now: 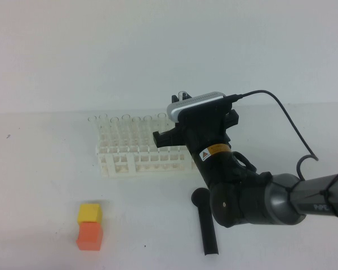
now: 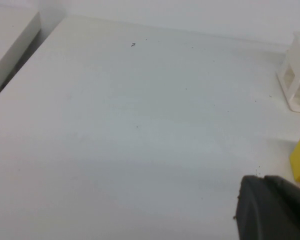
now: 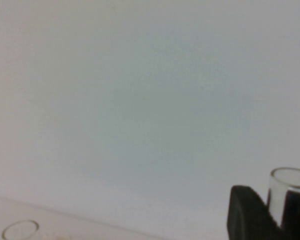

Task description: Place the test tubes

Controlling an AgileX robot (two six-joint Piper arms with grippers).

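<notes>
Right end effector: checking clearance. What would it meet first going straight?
Probably the back wall, depth unclear: the right end effector, gripping a test tube, points over the rack. Left end effector sits far left.

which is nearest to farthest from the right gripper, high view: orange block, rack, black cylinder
1. test tube rack, back, by the right gripper holding a test tube
2. black cylinder, front centre
3. orange block, front left
left gripper: off-frame left

Right arm (image 1: 281, 197) stretches forward; the right tool (image 1: 183, 115) pinches an upright test tube (image 1: 183, 94) above the rack's (image 1: 141, 160) right end. The left tool (image 2: 272, 210) sits well off the rack's left.
</notes>
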